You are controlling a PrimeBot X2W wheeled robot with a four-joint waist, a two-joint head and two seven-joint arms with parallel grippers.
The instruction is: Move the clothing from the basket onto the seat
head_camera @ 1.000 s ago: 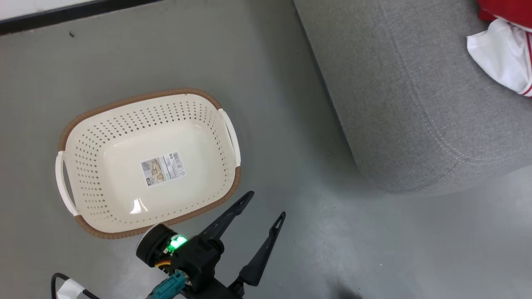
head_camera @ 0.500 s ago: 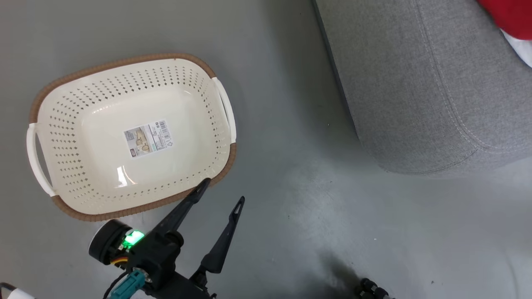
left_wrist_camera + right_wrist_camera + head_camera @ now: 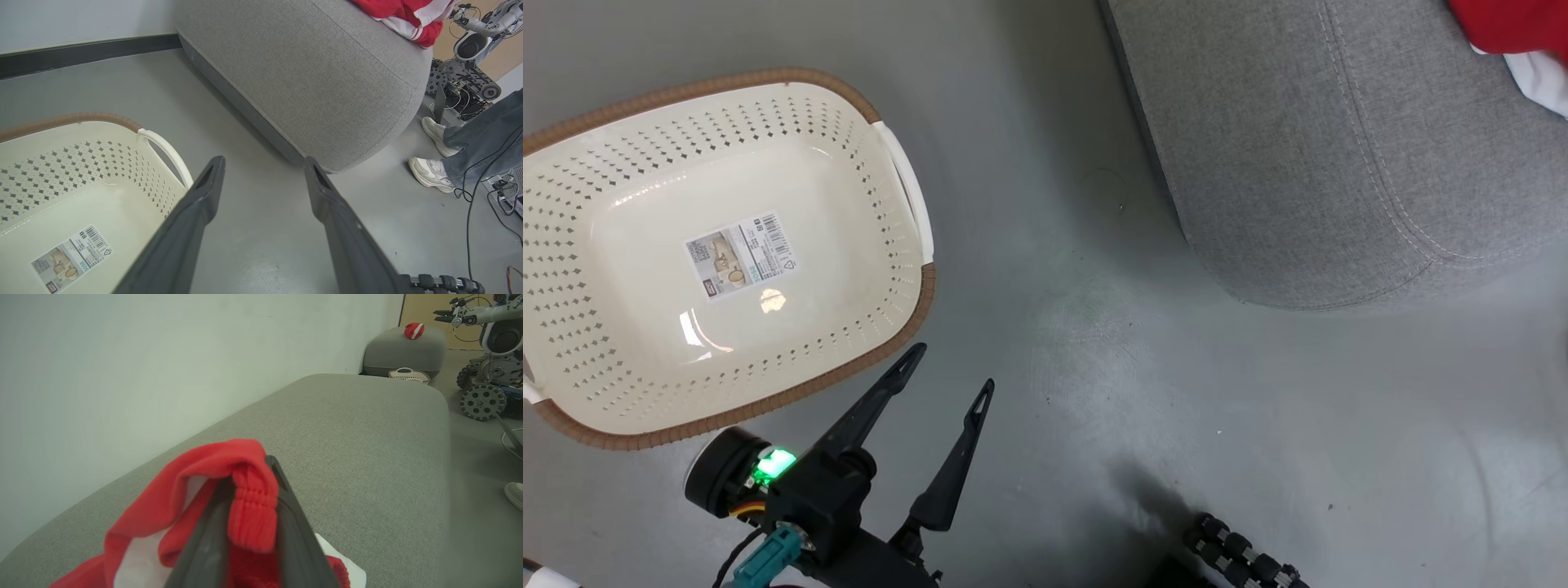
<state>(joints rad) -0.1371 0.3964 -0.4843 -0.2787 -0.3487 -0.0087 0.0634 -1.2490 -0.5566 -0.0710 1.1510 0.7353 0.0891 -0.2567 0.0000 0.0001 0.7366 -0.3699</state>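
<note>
two white shoes (image 3: 430, 174) and another robot (image 3: 470, 45) stand near the seat (image 3: 327, 81).

Lighting is bright, even and diffuse from overhead in all views: the bottom of the basket (image 3: 890, 269) carries two small glare spots. The floor (image 3: 1094, 367) shows a pale sheen and one soft dark shadow near the lower edge, and the seat (image 3: 1298, 163) casts a faint shadow along its base. In the wrist views the near field is out of focus: the left gripper (image 3: 263, 163), the right gripper (image 3: 249, 473) and the clothing (image 3: 196, 477) appear soft-edged, while the background is sharper.
</note>
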